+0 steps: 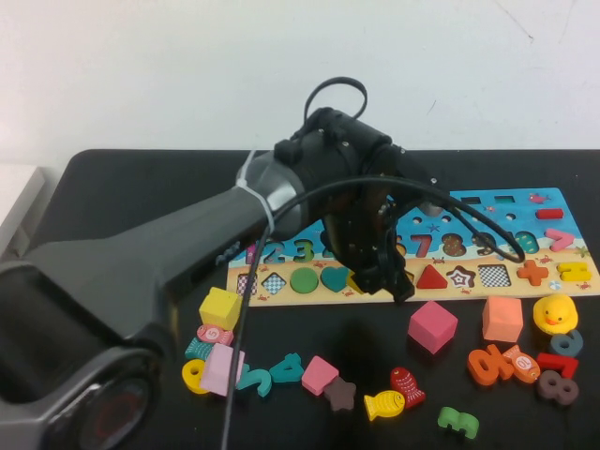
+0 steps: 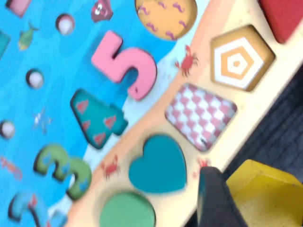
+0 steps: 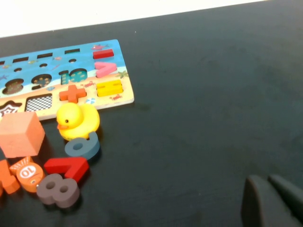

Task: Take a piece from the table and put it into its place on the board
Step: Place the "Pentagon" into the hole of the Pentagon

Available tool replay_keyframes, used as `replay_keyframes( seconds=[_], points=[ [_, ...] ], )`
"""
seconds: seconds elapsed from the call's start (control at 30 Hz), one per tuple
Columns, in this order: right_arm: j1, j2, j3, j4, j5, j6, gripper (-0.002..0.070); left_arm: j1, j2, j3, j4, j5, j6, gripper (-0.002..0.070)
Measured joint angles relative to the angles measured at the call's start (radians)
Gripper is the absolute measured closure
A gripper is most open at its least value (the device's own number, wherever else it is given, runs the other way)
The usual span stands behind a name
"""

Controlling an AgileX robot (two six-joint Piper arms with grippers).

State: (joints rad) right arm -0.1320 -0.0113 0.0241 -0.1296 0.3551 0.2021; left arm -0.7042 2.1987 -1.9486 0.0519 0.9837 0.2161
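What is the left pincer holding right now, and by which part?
The left pincer, over the board, holds a yellow piece by its side. The right pincer, over bare table, holds nothing.

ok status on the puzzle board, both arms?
Left gripper over board's front edge, shut on yellow piece. Right gripper parked off-board, shut, empty. Pentagon slot open, unobstructed.

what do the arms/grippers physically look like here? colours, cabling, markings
Left arm: a thick dark grey link, with a white cable tie around it near the black wrist housing. Black cables loop over and beside the wrist. The left gripper over the board is black, with a dark finger. The right gripper shows only dark grey fingertips above the table. No legible markings.
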Motion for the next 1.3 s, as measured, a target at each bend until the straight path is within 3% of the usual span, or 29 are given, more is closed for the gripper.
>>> replay_keyframes(
  seconds=[0.43, 1.3],
  points=[
    [0.0, 0.0, 0.0, 0.0, 0.0, 0.0, 0.0657, -0.023, 0.158, -0.168, -0.006, -0.024, 0.045, 0.0365],
    [0.0, 0.0, 0.0, -0.001, 0.0, 0.0, 0.0657, -0.025, 0.191, -0.174, -0.012, -0.144, 0.061, 0.0365]
  ],
)
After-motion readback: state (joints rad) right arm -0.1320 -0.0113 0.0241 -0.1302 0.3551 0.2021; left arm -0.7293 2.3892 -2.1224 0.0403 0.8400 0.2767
